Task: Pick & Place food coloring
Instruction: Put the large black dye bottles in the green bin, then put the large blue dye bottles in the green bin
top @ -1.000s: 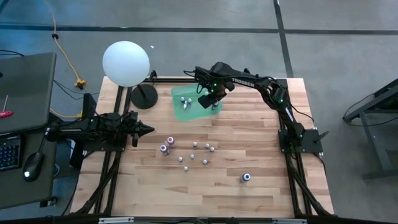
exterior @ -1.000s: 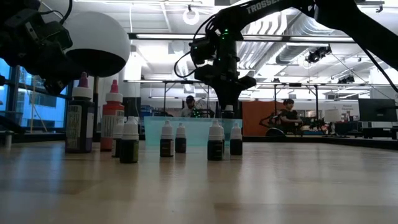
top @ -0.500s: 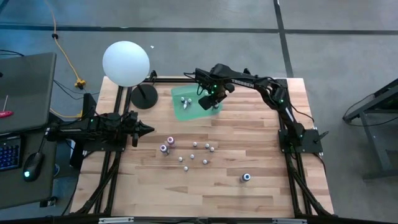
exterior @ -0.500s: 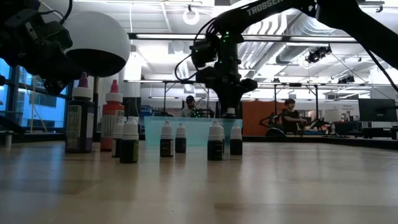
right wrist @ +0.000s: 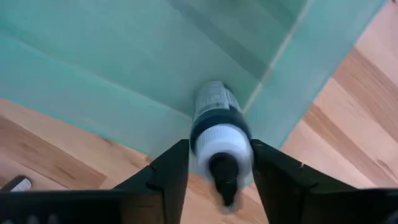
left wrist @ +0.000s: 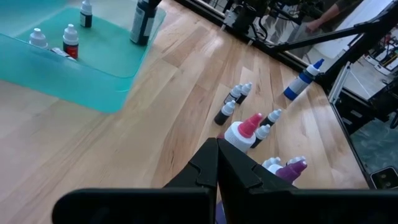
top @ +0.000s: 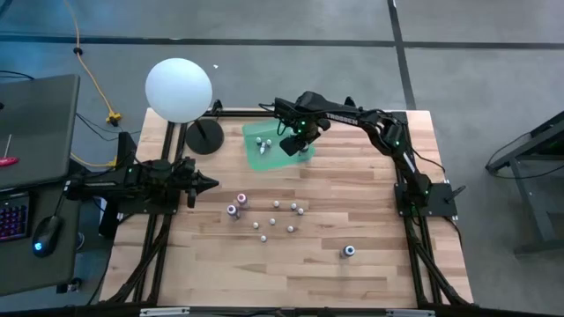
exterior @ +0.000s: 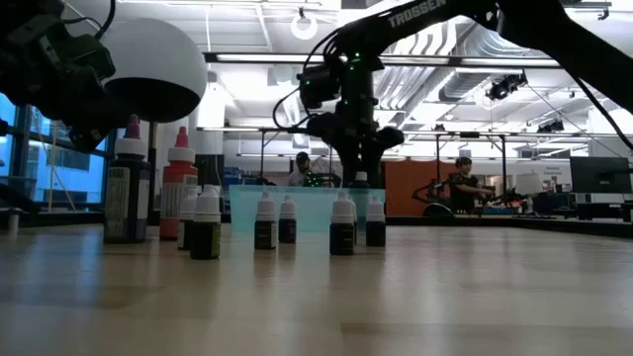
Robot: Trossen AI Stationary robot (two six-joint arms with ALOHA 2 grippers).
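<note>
A green tray (top: 264,151) lies at the table's far middle, with a few small white-capped bottles (top: 262,141) standing in it. My right gripper (top: 302,148) points down over the tray's near right corner. Its fingers stand open, close on either side of a dark food coloring bottle (right wrist: 221,140) with a white shoulder, which stands upright on the tray (left wrist: 144,25). Several more food coloring bottles (top: 278,216) stand on the table's middle, a purple one (top: 233,210) and a blue one (top: 349,251) among them. My left gripper (top: 210,184) waits shut at the table's left.
A big white globe (top: 179,90) on a black round base (top: 204,136) stands at the far left, beside the tray. The loose bottles crowd the middle of the table (exterior: 265,220). Bare wood lies along the near edge and at the right.
My right gripper's fingers have spread a little around the dark bottle at the tray's corner, and the bottle now stands on the tray. The arm itself has hardly shifted.
</note>
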